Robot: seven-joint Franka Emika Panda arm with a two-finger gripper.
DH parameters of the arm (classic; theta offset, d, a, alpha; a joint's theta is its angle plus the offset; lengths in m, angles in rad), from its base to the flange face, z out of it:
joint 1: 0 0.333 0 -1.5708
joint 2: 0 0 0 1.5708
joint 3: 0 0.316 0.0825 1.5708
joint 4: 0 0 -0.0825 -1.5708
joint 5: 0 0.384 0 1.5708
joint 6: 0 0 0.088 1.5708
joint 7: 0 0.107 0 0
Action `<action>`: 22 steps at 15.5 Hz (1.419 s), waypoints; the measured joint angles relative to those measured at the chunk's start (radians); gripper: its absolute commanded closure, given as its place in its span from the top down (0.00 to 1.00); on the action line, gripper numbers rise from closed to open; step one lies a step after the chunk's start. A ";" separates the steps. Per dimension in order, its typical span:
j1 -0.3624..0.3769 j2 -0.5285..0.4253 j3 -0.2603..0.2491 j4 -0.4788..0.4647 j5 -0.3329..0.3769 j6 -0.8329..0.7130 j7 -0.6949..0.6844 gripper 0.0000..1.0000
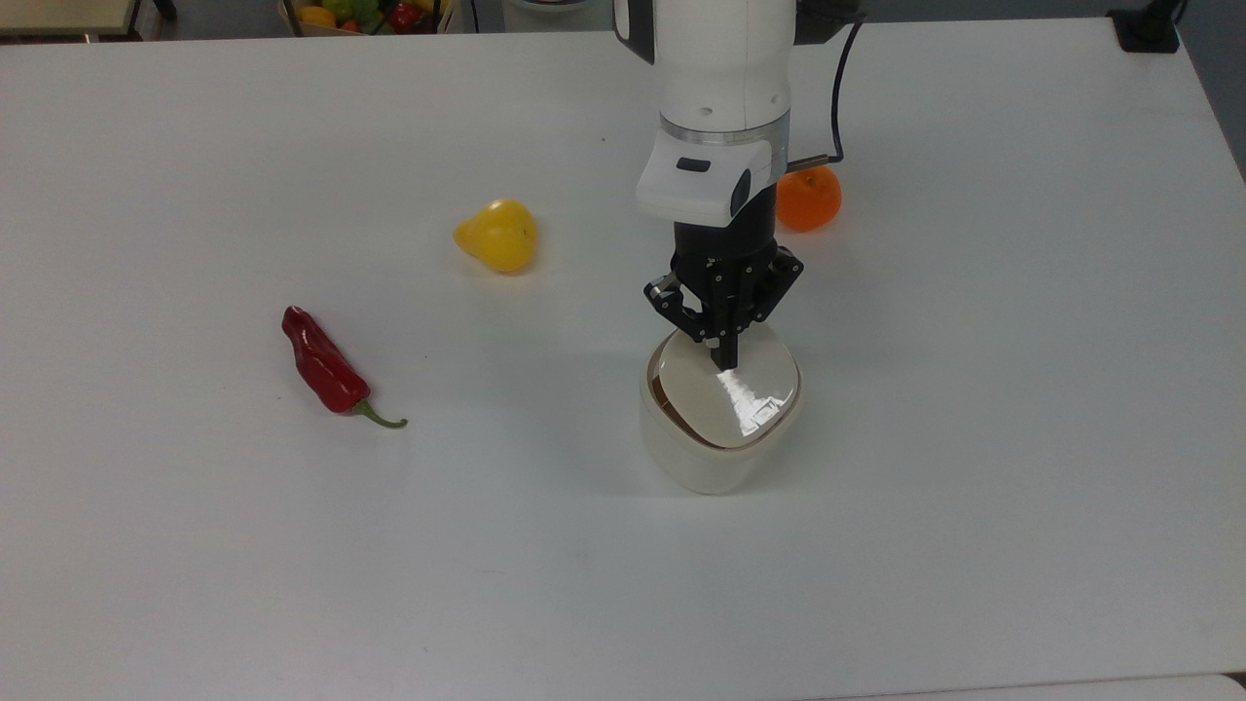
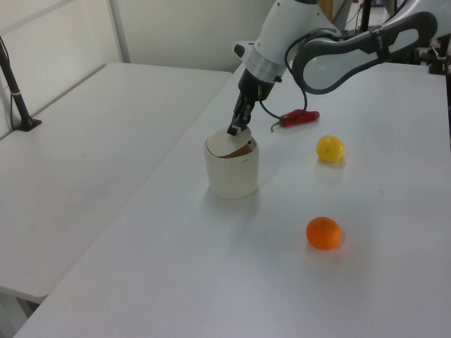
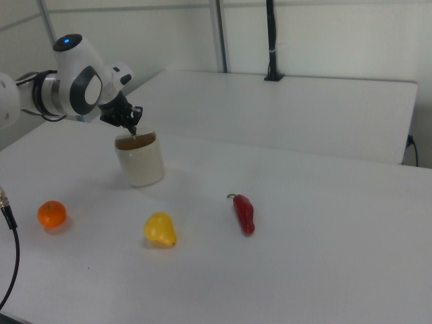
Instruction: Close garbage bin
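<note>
In the top view, the garbage bin (image 1: 718,428) is seen nearest the lower edge, standing upright on the white table (image 1: 973,438), somewhat to the top view's right of centre. Its flat lid (image 1: 725,394) is lowered almost level over the opening, with a thin dark gap left along the top view's left rim; in the left view the lid (image 2: 229,146) is seen slightly tilted rather than fully seated. The tool (image 1: 723,362) is pointed down onto the lid near its far edge, its fingers drawn together with nothing clamped between them, the tips touching the lid surface. To the top view's left, a red chili pepper (image 1: 323,369) is laid well apart from the bin. Farther back, a yellow pear-shaped fruit (image 1: 497,235) is placed, and farthest, an orange (image 1: 809,198) is seen just beside the arm's wrist.
</note>
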 measured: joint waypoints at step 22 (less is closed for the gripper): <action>-0.012 0.013 -0.001 -0.007 -0.001 -0.051 -0.028 0.00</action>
